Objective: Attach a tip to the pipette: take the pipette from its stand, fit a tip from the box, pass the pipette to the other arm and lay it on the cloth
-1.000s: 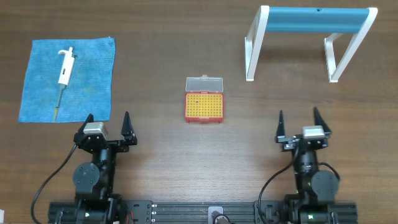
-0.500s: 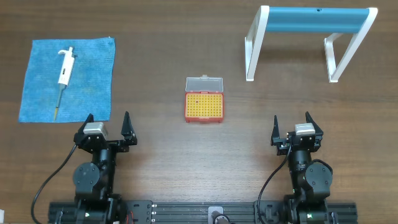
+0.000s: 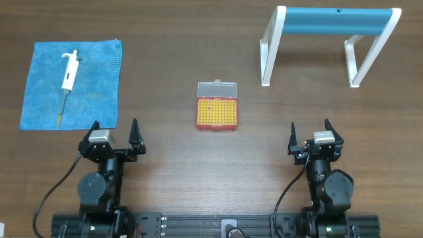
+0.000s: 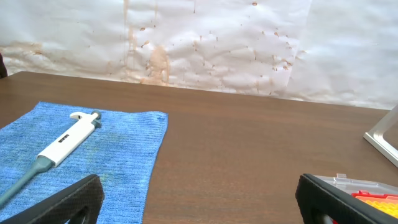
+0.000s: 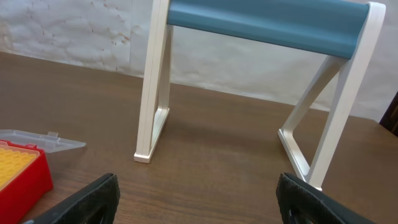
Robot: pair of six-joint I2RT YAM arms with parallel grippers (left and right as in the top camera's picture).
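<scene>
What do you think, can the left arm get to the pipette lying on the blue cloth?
Probably yes. The left gripper is open and empty, close to the near edge of the blue cloth. The pipette lies on it, nothing covering it or in between.

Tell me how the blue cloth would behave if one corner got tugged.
The blue cloth looks thin and soft, so it would probably bunch floppily rather than slide flat. It seems light, and the smooth wooden table may let it slip. The pipette lying on it is slim and rounded, so it might roll or ride along.
</scene>
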